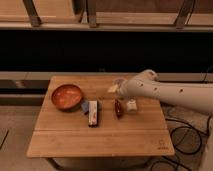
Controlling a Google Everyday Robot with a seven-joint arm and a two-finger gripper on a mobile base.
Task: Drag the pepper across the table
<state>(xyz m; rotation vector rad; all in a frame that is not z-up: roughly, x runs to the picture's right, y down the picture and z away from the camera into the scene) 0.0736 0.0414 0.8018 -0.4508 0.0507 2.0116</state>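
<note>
Gripper (130, 105): raised over mid counter (100, 142), spread cannot be told, set just at 12 o'clock of the pepper (119, 108). Packet (93, 113) at pepper's 9 o'clock; orange bowl (67, 96) beyond, 10 o'clock.

Warm, muted light on a wooden table (100, 136), dark beyond.
The gripper (129, 105), above and behind the pepper (119, 108), shows pale against the planks; the recess (100, 52) behind lies in deep shadow.
</note>
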